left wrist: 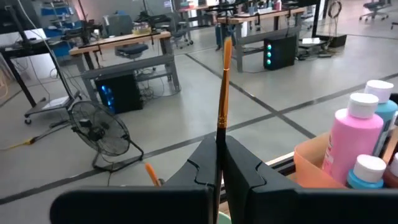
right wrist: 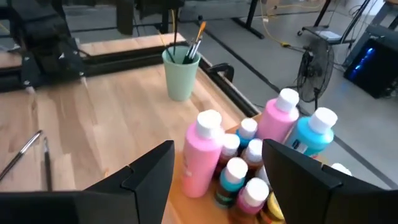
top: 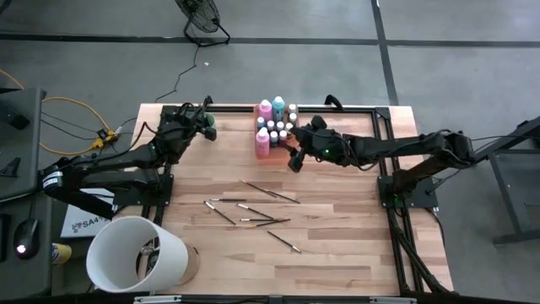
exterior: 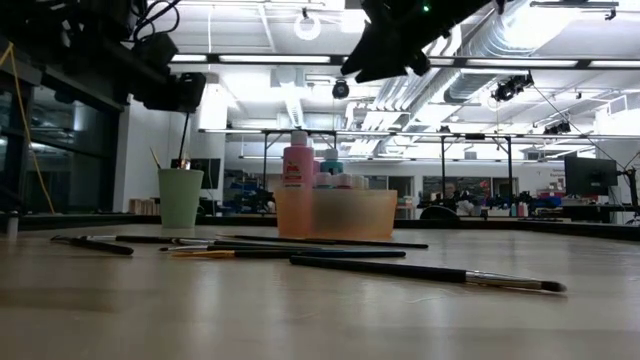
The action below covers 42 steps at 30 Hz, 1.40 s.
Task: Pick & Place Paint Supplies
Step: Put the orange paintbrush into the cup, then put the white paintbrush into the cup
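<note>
My left gripper (top: 205, 118) is at the far left of the table, over the mint-green cup (exterior: 180, 197). It is shut on a thin orange-and-dark brush (left wrist: 222, 87). The cup (right wrist: 180, 76) holds other brushes. The translucent orange tray (exterior: 350, 215) stands at the far middle with pink bottles (top: 263, 139), teal bottles (top: 278, 106) and tiny pale-capped bottles (right wrist: 239, 171). My right gripper (top: 294, 160) hangs open just above the tray's near right side, its fingers empty (right wrist: 217, 180). Several brushes (top: 253, 209) lie flat on the table's middle. My left gripper pinches the brush's shaft (left wrist: 219, 134) between its two fingers, where the orange part meets the dark part. The fingers come in level and lie across the brush. The brush stands upright, and its lower part (exterior: 185, 140) reaches down to the cup's mouth.
A large white cylinder (top: 135, 252) stands at the table's near left corner. Black frame rails (top: 384, 152) run along the far and right edges. Bare wood lies near the front edge and on the right half.
</note>
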Each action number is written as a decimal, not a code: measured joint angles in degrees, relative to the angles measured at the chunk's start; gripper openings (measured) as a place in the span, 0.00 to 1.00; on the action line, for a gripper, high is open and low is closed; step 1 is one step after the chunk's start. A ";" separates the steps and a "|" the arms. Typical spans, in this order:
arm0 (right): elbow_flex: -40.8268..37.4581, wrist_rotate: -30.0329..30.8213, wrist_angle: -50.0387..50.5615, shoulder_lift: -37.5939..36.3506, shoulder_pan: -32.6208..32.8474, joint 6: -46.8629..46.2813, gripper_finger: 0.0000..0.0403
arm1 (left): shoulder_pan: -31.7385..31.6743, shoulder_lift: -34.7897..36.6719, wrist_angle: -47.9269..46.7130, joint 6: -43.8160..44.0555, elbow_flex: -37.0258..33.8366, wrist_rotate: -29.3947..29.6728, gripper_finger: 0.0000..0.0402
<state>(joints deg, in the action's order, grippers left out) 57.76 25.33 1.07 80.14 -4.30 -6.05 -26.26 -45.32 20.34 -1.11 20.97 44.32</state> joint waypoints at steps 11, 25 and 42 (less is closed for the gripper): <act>-0.66 0.23 -1.65 -0.04 2.12 -0.28 0.59 | -0.02 -8.25 5.89 1.92 -0.07 4.73 0.01; -0.66 0.27 -1.19 -0.04 3.23 -0.23 0.59 | -0.04 -12.96 6.75 8.53 -0.09 12.08 0.25; -0.66 -0.99 8.28 -0.04 5.42 -1.97 0.59 | 0.02 -5.71 7.31 5.67 -0.07 7.81 0.58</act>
<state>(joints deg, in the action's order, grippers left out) 57.10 24.35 9.35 80.09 1.12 -8.02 -26.24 -51.03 27.65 4.57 20.91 52.13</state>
